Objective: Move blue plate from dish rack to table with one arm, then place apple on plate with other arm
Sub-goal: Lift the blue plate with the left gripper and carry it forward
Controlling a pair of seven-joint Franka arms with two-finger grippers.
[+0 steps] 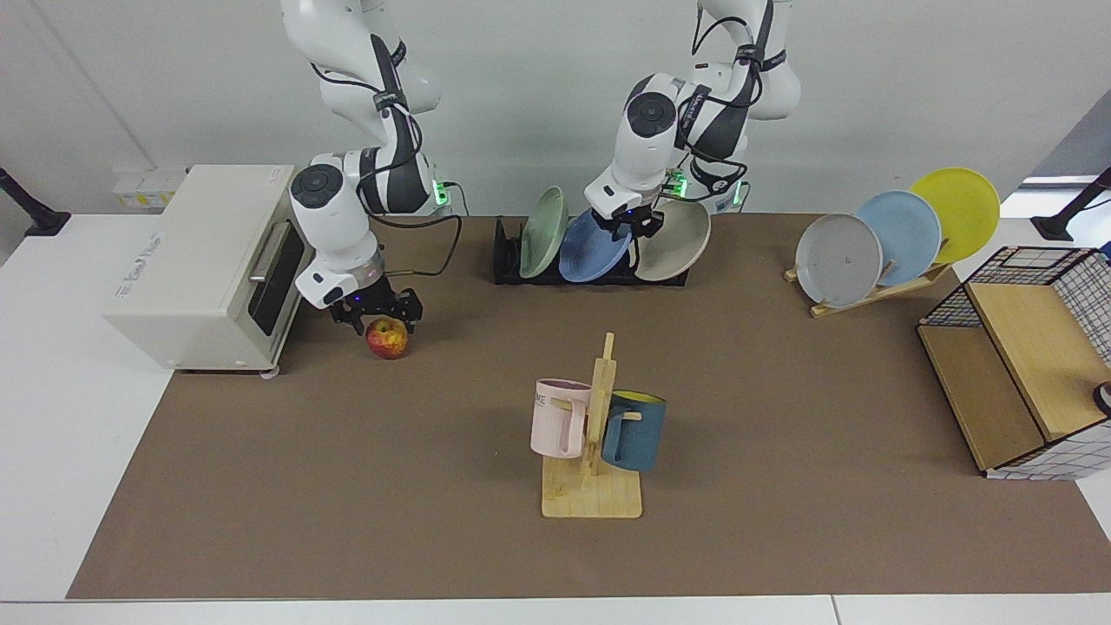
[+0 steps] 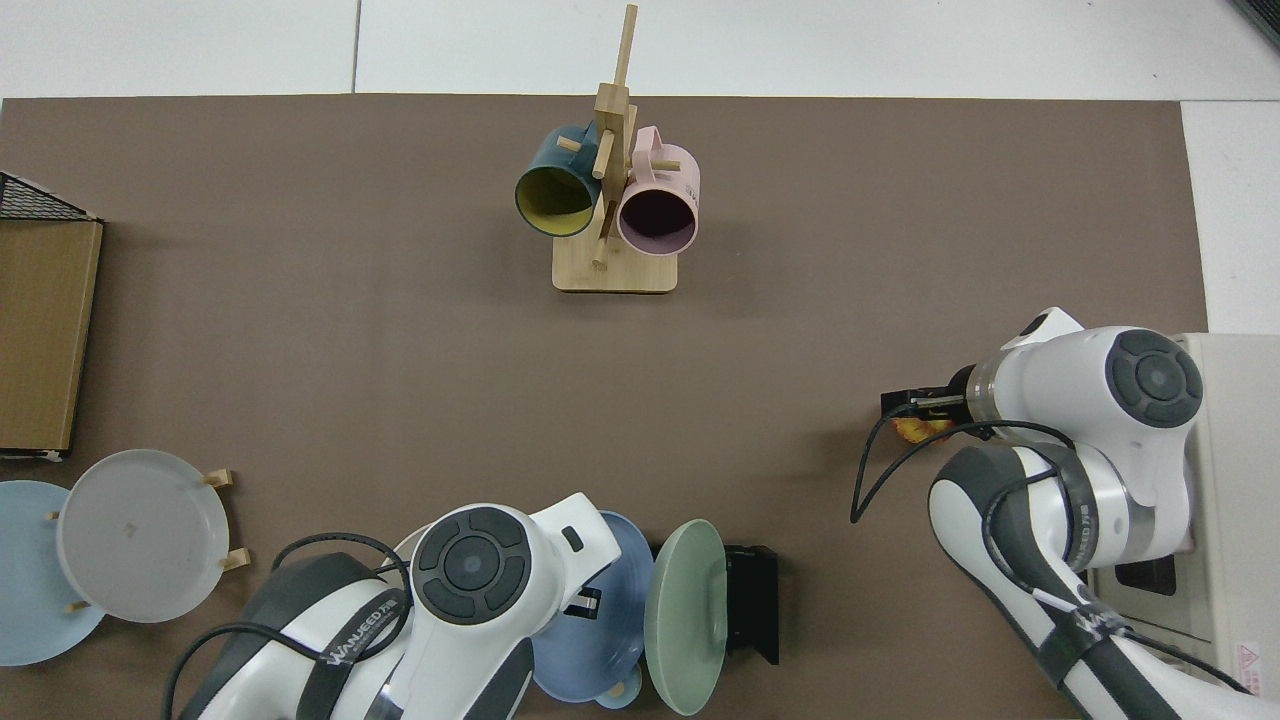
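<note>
Facing view: left gripper closed on the blue plate, tilted in the dish rack; lifting risked knocking neighbouring plates. Right gripper spread over the apple.

Top view: table beyond the rack lay bare as far as the mug tree; apple mostly hidden.

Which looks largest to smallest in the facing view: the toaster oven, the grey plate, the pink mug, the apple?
1. toaster oven
2. grey plate
3. pink mug, though it stands nearer the camera
4. apple
</note>
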